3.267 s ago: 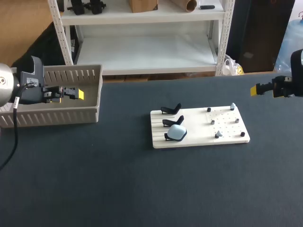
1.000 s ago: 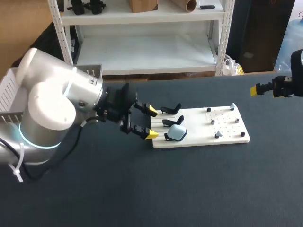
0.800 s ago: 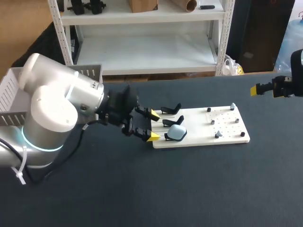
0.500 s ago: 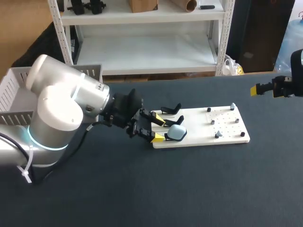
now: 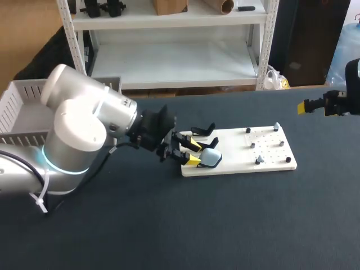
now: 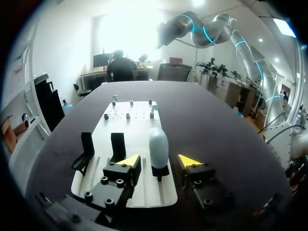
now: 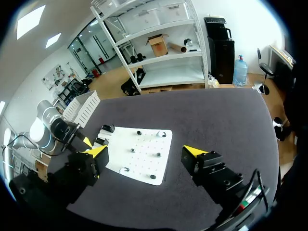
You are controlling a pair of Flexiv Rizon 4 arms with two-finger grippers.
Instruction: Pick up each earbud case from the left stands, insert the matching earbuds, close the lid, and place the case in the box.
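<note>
One pale blue case (image 5: 211, 158) is sitting on the front stand at the white board's (image 5: 236, 152) left end | you are lining up the pick | left gripper (image 6: 159, 161) is hovering, fingers apart, case just ahead between them | next: close, lift | right gripper (image 7: 145, 151) is hanging spread, well off the board's right end

Dark matte tabletop (image 5: 236, 225), plain and evenly lit in head view, far edge straight. In left wrist view it shows a paler sheen toward its far edge, corners rounded.
</note>
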